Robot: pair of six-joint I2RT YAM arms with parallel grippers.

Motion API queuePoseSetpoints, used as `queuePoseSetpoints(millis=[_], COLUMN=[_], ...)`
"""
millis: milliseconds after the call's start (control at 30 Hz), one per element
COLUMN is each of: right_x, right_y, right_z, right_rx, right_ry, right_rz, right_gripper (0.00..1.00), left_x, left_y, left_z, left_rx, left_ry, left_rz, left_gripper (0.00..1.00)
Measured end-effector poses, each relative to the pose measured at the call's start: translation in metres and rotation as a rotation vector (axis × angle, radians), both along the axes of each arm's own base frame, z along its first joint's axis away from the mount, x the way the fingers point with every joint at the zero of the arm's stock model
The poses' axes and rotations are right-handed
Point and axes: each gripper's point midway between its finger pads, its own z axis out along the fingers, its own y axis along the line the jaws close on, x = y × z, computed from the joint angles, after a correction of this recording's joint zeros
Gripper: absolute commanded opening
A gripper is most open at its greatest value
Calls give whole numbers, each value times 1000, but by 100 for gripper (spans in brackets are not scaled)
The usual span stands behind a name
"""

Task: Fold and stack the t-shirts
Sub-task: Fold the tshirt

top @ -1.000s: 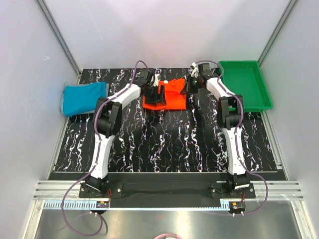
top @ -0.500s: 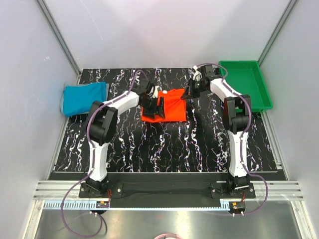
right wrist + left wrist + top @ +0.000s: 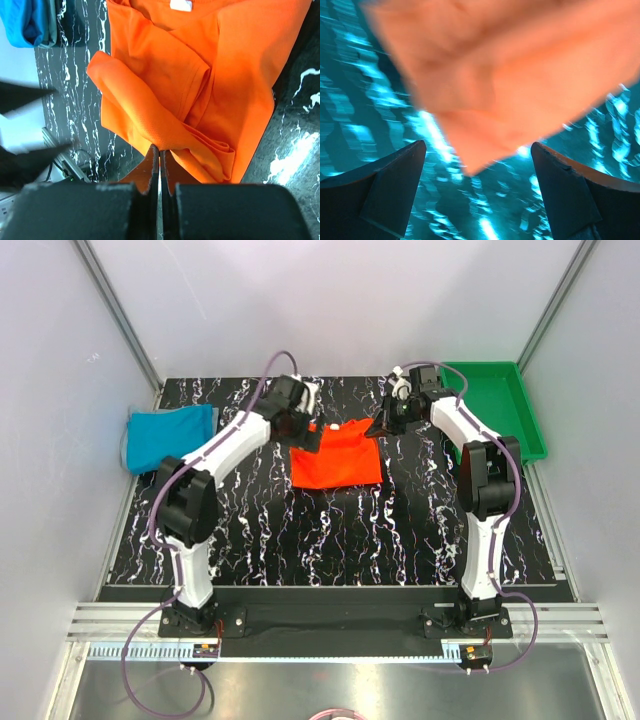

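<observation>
The orange shirt (image 3: 337, 455) lies on the bench (image 3: 330, 530), just left of the green tray (image 3: 490, 405). It is partly folded. One sleeve is tucked in, and a loose flap bunches up at the edge nearest the tray. The blue shirt (image 3: 172, 436) lies neatly folded far to the left of the tray, at the other end of the bench.

The right hand (image 3: 159, 152) is shut tight and seems to pinch a fold of the orange shirt at the corner closest to the tray. The left hand (image 3: 477, 146) is on the side of that shirt away from the tray. Its fingers are wide apart and hold nothing, though a tip of orange cloth hangs near them.

The shirt is soft, light and floppy. It will sag and slide if only one spot is held. I think it is best to grab it by two corners or along a hem, pinching both layers, and lift slowly so the fold does not fall open.
</observation>
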Motion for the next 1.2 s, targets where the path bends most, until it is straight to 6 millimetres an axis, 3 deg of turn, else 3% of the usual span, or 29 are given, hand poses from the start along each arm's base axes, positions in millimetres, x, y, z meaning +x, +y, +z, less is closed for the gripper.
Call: queuePoseSetpoints(millis=[133,267,500,667,1000,1200], right_x=[-4,-8,-9,-8,-7,-6], right_y=[0,-1,-1,-1,-1,-1], right_z=[-7,-14,-15,-14,-13,-12], right_rx=[-1,-2,-2,-1,-1,0], right_ry=[20,39,42,37,37,31], right_rz=[-4,-7,-8,-8,-8,-9], right_gripper=[0,0,0,0,0,0], left_x=[41,69,59,55,55,55], left_y=[37,60,49,39,30,34], left_z=[17,5,-37,-37,-39,-52], left_rx=[30,45,57,28,-49,-85], left_ry=[-71,-73,29,41,71,119], left_rz=[47,74,-2,-37,-70,-56], left_gripper=[82,75,77,76,57,54])
